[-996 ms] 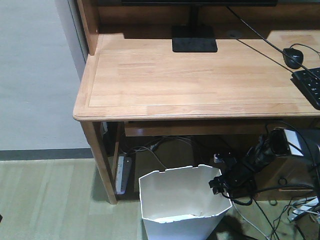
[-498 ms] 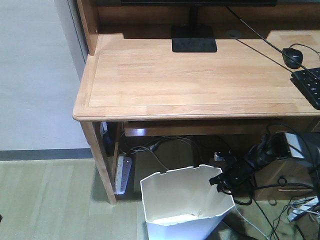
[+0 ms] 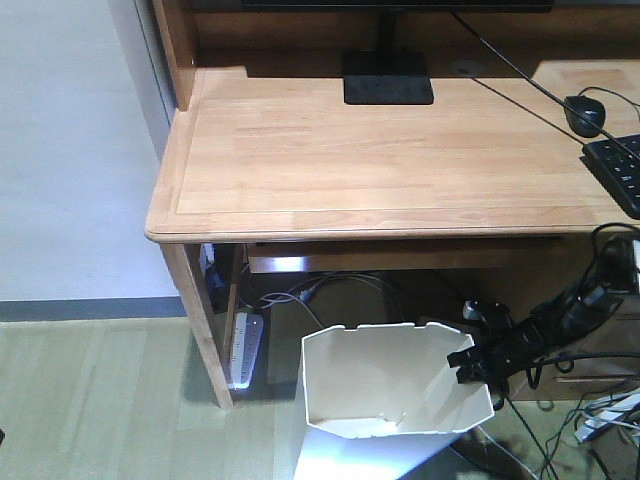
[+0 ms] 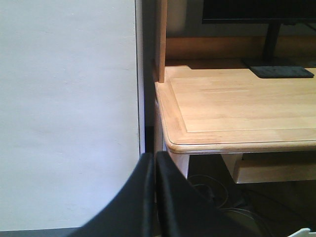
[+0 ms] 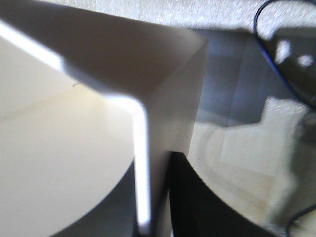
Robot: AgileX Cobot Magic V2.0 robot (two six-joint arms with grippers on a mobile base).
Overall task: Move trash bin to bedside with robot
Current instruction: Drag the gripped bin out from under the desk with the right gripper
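Since half a second ago the trash bin (image 3: 385, 390) has slid rightward and leans more, on the floor (image 3: 90, 400) below the desk's (image 3: 380, 160) front edge. The right gripper (image 3: 465, 362) pinches the bin's right rim wall between nearly closed fingers. The left gripper (image 4: 154, 197) is pressed together and empty. The thin rim could slip free, or the bin could topple, pulled from one side among cords (image 3: 600, 410). One bin, two grippers, one desk; no bed visible.
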